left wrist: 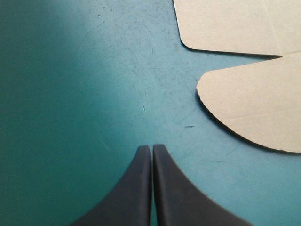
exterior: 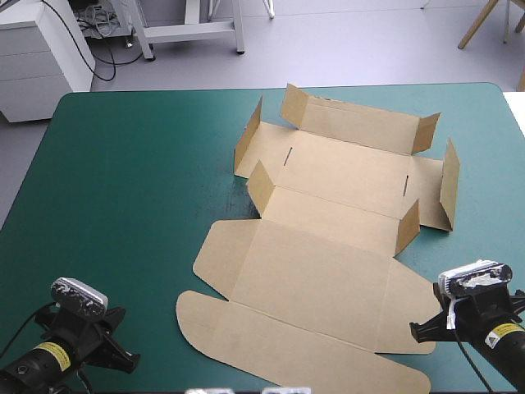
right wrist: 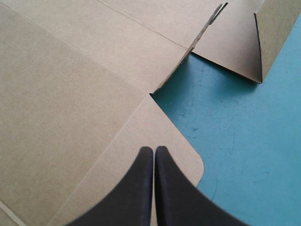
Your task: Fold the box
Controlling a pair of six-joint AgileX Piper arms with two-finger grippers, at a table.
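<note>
Brown board, the box (exterior: 328,246) lies spread right of centre on the teal-green worktop (exterior: 123,180), with its far side flaps (exterior: 261,187) standing up. The left hand (left wrist: 152,147), fingers pressed together, hovers over bare cover beside the near rounded tabs (left wrist: 254,108). The right hand (right wrist: 154,148), likewise closed on nothing, is over the box's near right corner.

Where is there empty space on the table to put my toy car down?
The biggest bare patch is the teal-green cover between the table's left edge and the brown box. A thinner strip runs between the box's raised far flaps and the far edge. The right half is crowded: the box sits close to the right edge there.
</note>
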